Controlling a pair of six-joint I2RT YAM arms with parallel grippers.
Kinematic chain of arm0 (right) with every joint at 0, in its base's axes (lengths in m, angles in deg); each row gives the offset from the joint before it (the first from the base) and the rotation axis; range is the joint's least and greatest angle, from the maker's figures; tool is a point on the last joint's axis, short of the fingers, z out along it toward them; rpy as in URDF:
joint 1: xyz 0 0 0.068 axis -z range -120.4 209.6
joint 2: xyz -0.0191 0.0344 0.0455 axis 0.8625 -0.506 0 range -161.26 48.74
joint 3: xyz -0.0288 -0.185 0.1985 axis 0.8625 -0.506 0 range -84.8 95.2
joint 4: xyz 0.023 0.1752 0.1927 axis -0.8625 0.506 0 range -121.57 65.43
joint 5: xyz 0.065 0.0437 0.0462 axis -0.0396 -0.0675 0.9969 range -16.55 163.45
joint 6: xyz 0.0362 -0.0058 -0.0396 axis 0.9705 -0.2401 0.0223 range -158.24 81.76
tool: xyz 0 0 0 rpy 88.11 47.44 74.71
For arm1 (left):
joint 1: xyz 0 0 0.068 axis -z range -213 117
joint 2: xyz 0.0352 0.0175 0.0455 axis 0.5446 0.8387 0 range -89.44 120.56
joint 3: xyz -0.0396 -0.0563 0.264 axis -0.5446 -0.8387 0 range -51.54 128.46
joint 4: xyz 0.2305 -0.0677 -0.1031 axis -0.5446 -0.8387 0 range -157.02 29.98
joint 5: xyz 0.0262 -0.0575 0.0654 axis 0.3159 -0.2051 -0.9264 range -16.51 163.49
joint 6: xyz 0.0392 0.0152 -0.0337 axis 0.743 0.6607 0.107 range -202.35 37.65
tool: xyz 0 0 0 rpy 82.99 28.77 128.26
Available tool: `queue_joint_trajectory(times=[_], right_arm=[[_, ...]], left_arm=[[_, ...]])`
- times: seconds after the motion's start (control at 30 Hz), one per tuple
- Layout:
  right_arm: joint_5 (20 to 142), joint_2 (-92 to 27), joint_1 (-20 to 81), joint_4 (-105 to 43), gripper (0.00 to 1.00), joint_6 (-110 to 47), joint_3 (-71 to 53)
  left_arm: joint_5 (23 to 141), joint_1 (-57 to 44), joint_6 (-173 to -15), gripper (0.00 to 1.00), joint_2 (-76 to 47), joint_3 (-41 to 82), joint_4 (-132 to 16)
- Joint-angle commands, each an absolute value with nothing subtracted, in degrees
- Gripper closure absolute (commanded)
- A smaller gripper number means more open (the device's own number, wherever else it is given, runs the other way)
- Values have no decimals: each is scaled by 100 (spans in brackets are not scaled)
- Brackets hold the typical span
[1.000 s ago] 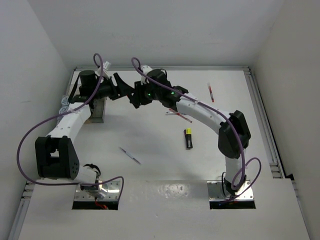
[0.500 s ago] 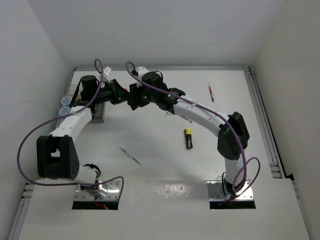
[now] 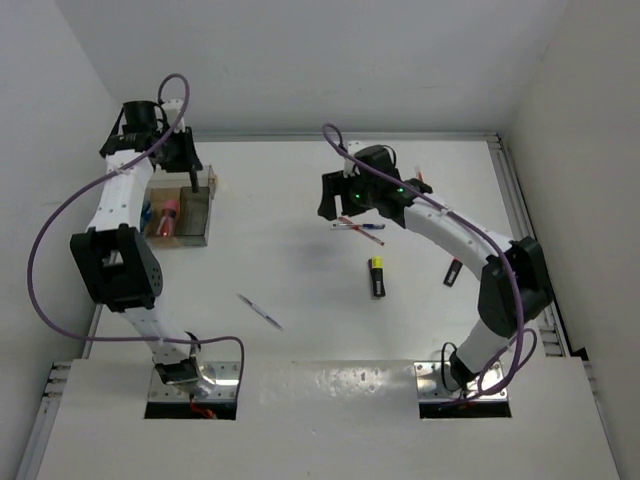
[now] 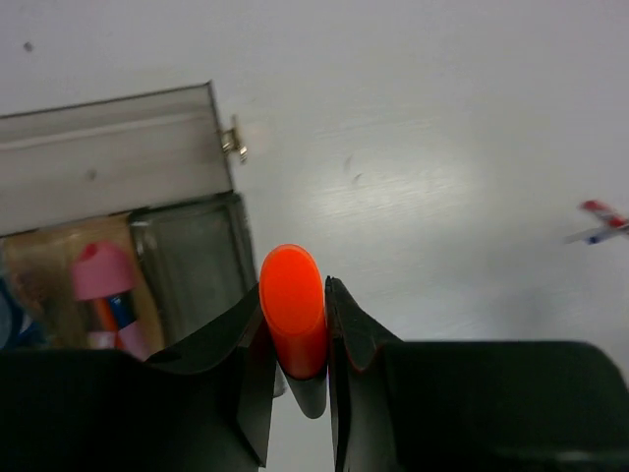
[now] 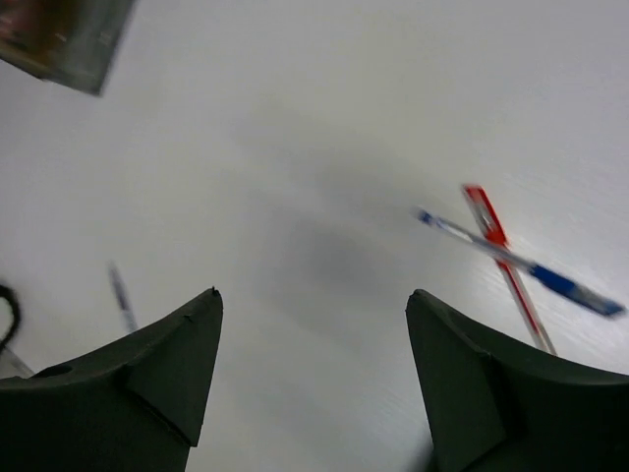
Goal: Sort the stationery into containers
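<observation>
My left gripper (image 4: pixel 294 291) is shut on an orange-capped highlighter (image 4: pixel 291 329). It hangs at the back left (image 3: pixel 189 170), over the far end of the organiser box (image 3: pixel 196 238). The box (image 4: pixel 192 258) has a bare smoky dark compartment and a tan one holding a pink bottle (image 4: pixel 102 273). My right gripper (image 3: pixel 326 197) is open and empty (image 5: pixel 314 295), just left of a crossed red pen (image 5: pixel 503 258) and blue pen (image 5: pixel 550 280), also in the top view (image 3: pixel 360 226). A yellow-capped highlighter (image 3: pixel 377 276) and a thin silver pen (image 3: pixel 261 312) lie on the table.
Another dark stubby highlighter (image 3: pixel 452 272) lies beside the right arm's lower link. An aluminium rail (image 4: pixel 108 143) runs along the table's edge behind the box. White walls close in the back and both sides.
The two grippers were together at the back middle. Now the left one has swung left over the box with the orange highlighter, and the right one has drawn back right, open.
</observation>
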State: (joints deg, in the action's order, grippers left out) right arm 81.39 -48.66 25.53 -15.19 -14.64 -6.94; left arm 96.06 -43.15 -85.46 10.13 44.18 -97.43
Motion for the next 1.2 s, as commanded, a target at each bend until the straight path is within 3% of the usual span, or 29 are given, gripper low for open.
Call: queue_joint_trajectory(times=[0.0,0.27,0.4,0.53,0.67,0.9,1.17], right_arm=[[8119,-4399,2804,-1294,25,-1890,-1288],[7978,-3625,3594,-1145,26,-2004,-2494],[7951,-3449,3885,-987,30,-1996,-2837],[7785,-3440,4008,-828,34,-1899,-2996],[7828,-3475,4061,-670,35,-1759,-3084],[8013,-3536,3991,-617,37,-1583,-3198],[7714,-3993,3526,-512,31,-1583,-3110]], left_arm=[[8413,-4389,-7418,85,1636,4672,-11117],[7737,-4276,-7417,84,2262,4918,-11196],[7551,-4241,-7488,78,2394,4980,-11126],[7551,-4197,-7505,48,2447,4962,-11109],[7727,-4170,-7488,30,2456,5094,-11117],[8675,-4258,-7488,27,1675,5103,-10566],[9071,-3994,-7470,26,1023,4989,-10511]])
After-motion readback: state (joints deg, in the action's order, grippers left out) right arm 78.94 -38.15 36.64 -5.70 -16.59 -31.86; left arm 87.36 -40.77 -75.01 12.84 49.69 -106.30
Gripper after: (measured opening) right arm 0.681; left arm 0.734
